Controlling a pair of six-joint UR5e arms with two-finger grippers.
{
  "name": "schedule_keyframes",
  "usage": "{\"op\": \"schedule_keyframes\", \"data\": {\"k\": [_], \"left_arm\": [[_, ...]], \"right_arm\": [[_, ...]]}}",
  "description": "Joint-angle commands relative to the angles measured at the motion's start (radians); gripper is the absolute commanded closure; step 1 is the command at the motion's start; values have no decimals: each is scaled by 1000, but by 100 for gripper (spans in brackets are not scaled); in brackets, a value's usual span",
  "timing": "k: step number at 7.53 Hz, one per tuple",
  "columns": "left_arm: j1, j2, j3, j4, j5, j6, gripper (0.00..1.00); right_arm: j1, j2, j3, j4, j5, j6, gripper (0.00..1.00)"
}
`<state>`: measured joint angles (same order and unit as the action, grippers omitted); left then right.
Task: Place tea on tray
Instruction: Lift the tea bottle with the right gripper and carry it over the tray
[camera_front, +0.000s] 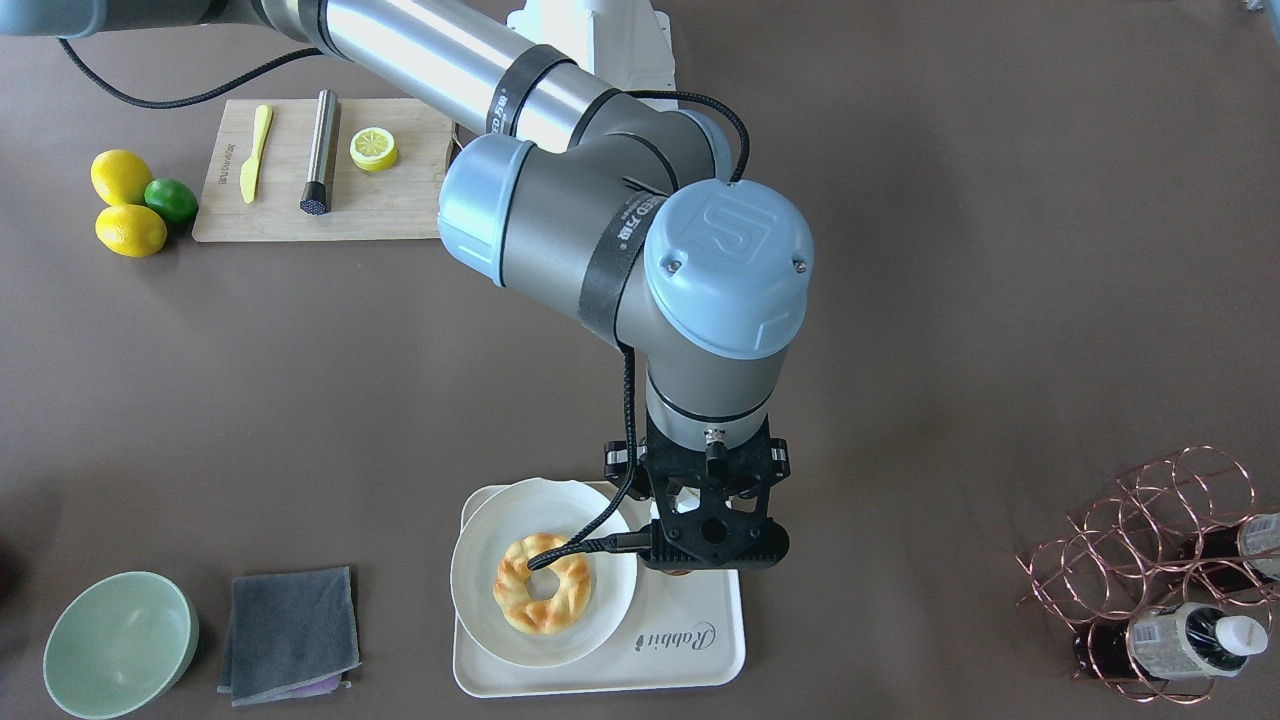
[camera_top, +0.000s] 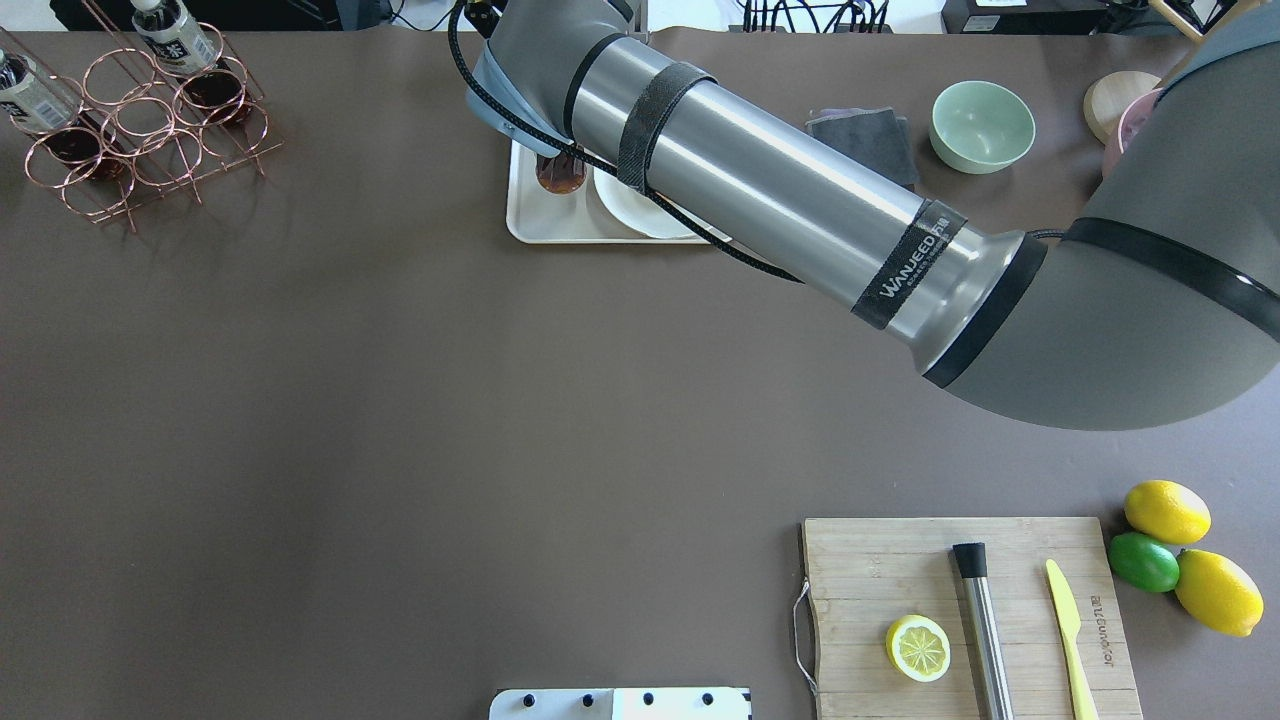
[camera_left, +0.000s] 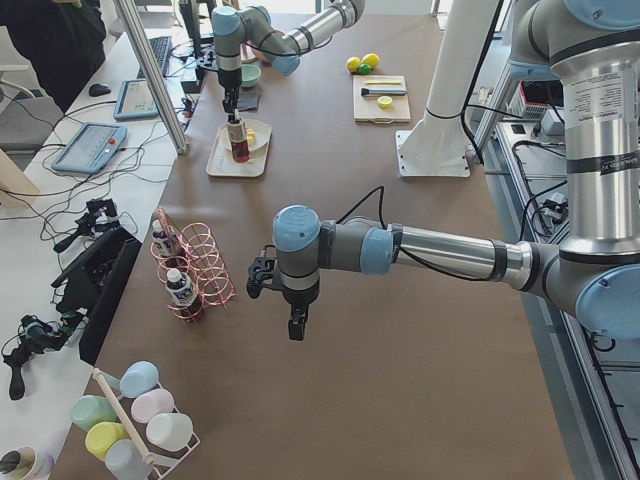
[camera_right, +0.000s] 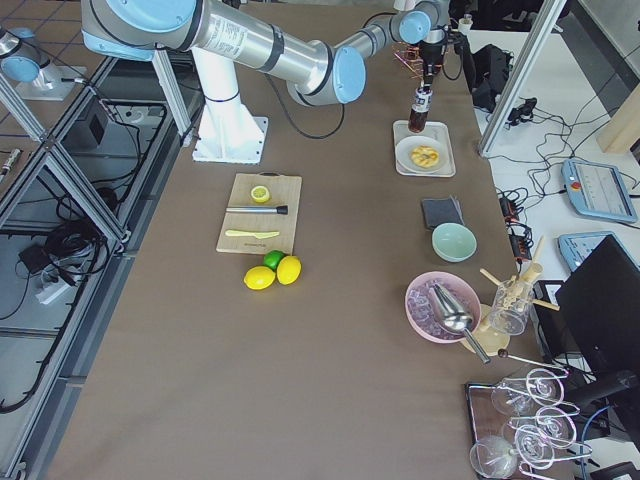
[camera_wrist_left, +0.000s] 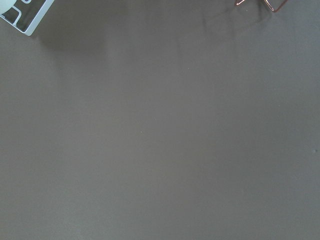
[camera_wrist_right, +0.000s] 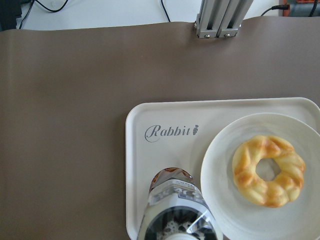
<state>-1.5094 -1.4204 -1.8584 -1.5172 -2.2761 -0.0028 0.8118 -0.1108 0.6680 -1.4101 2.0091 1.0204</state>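
The tea (camera_wrist_right: 175, 197), a clear bottle of reddish-brown liquid with a white label, stands upright over the bare part of the cream-white tray (camera_wrist_right: 145, 165), beside the round plate (camera_wrist_right: 220, 150). My right gripper (camera_front: 712, 550) points straight down and is shut on the tea's top, and it hides most of the bottle in the front-facing view. Whether the base rests on the tray (camera_front: 700, 650) I cannot tell. My left gripper (camera_left: 292, 325) hangs over bare table far from the tray; its state cannot be told.
A ring pastry (camera_front: 543, 583) lies on the plate (camera_front: 480, 560). A copper wire rack (camera_front: 1150, 560) holds other bottles. A green bowl (camera_front: 120, 643) and a grey cloth (camera_front: 290, 633) sit beside the tray. A cutting board (camera_front: 380, 210) and lemons (camera_front: 128, 230) lie near the robot's base.
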Motion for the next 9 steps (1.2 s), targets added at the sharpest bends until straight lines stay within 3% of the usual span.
{"op": "schedule_keyframes", "data": {"k": [1,9], "left_arm": [[0,-9,13,0,1,0,2],[0,-35,51,-1,1,0,2]], "right_arm": [[-2,2,-34,25,-24,-16,100],[-28,8,-41,74,-73,-16,100]]}}
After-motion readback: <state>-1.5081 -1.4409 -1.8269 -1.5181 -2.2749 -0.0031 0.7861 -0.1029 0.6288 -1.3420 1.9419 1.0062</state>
